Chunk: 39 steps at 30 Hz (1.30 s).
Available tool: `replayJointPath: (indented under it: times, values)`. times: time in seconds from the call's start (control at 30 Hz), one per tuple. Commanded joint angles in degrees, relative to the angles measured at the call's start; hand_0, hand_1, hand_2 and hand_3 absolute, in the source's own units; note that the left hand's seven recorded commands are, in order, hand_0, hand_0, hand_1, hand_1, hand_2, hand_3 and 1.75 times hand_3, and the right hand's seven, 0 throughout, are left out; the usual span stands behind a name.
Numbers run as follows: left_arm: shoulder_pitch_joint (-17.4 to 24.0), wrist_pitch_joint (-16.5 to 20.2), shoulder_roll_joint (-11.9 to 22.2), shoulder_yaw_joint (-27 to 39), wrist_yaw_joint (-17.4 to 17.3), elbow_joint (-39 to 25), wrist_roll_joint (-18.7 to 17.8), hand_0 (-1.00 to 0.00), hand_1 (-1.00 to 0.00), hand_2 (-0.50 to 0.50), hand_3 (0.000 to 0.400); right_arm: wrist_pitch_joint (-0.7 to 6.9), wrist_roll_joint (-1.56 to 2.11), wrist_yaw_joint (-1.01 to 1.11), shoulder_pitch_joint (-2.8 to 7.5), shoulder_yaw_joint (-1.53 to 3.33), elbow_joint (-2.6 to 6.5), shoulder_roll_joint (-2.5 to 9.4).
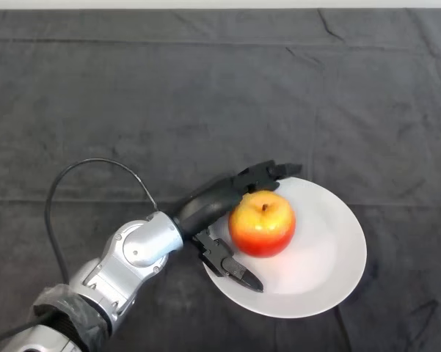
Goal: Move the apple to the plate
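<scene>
A red and yellow apple (262, 223) stands upright on the left part of a white plate (323, 257), stem up. My left hand (211, 205) reaches in from the lower left and flanks the apple. Its fingers (268, 173) stretch fairly straight along the apple's far side, over the plate's rim. The thumb (231, 268) lies spread out on the near side, over the plate's left edge. A thin gap shows between the apple and both fingers and thumb, so the hand is open and nothing is held.
The plate lies right of centre on the dark cloth (169, 110) that covers the whole table. My silver-grey forearm (125, 260) crosses the lower left corner.
</scene>
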Motion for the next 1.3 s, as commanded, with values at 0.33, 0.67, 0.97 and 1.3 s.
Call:
replayJointPath:
  times: [0.33, 0.67, 0.97, 1.3]
  values:
    - [-1.19, 0.77, 4.46, 2.97, -0.97, -0.58, -2.33, 0.00, 0.00, 0.00, 0.000, 0.22, 0.48, 0.37, 1.54, -0.72, -0.19, -0.45]
    - [-0.38, -3.48, 6.74, 8.16, -0.27, -0.62, -4.13, 0.00, 0.00, 0.00, 0.000, 0.22, 0.48, 0.37, 1.56, -0.73, -0.22, -0.45]
    - [-1.01, -7.83, 8.99, 13.52, -1.14, 4.34, -6.42, 0.00, 0.00, 0.00, 0.000, 0.20, 0.47, 0.37, 1.53, -0.73, -0.17, -0.45]
    - [-2.03, -10.93, 12.95, 20.28, -3.11, 11.74, -9.48, 0.00, 0.00, 0.00, 0.000, 0.12, 0.44, 0.35, 1.41, -0.71, 0.05, -0.45]
